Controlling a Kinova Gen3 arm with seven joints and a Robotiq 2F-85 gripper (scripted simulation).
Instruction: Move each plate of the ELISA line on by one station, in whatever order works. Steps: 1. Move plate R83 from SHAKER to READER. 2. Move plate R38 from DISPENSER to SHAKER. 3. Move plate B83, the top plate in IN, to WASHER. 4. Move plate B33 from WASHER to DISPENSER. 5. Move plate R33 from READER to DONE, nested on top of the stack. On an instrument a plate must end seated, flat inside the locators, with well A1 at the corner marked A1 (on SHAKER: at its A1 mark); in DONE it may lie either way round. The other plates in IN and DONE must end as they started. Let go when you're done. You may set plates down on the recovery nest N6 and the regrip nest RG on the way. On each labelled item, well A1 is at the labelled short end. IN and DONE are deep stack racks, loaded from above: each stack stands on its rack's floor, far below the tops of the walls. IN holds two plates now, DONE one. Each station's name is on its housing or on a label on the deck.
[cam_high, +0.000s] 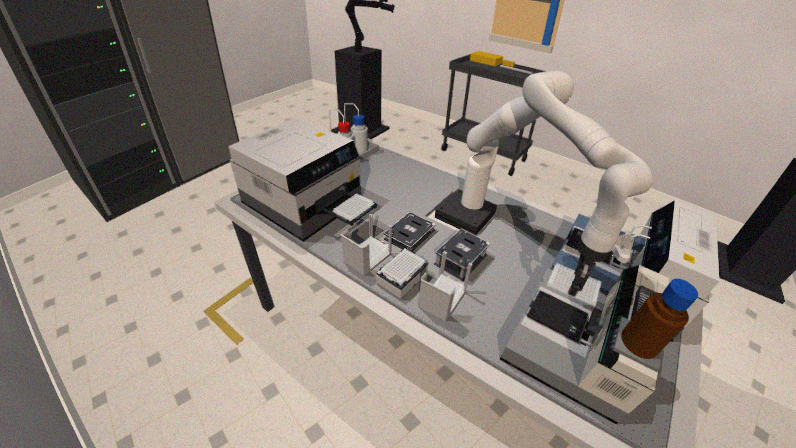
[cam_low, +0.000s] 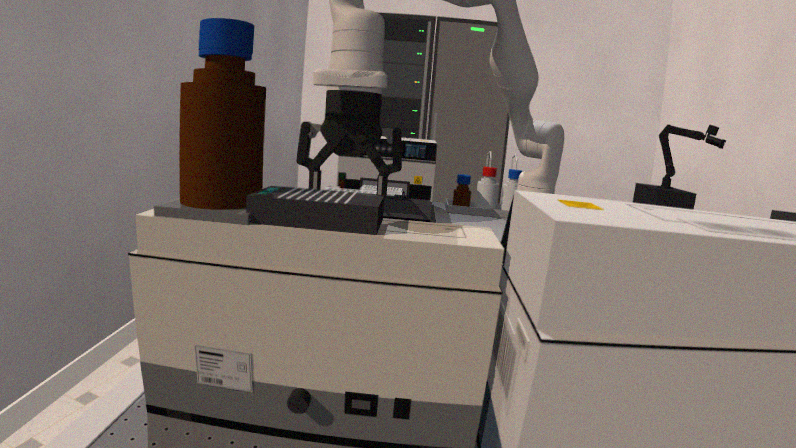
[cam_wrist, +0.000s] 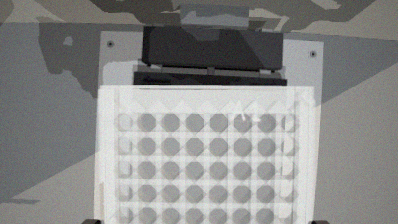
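My gripper (cam_high: 579, 284) stands over the grey instrument at the right end of the table and is shut across the width of a white well plate (cam_high: 571, 279). In the wrist view the plate (cam_wrist: 205, 160) fills the lower frame, level, with my fingertips just showing at its two sides. Its label is not readable. Below and beyond it lies a black block (cam_wrist: 212, 47) on a light base. An empty black nest (cam_high: 557, 315) lies just in front of the plate. From the rear view my gripper (cam_low: 348, 178) hangs behind a dark ribbed head (cam_low: 314, 207).
A brown bottle with a blue cap (cam_high: 657, 322) stands on the instrument beside my arm. Another plate lies on the big reader's tray (cam_high: 354, 207) and one on a block (cam_high: 402, 268) between two stack racks (cam_high: 362, 250) (cam_high: 440, 292). Two black nests (cam_high: 412, 229) (cam_high: 462, 250) stand mid-table.
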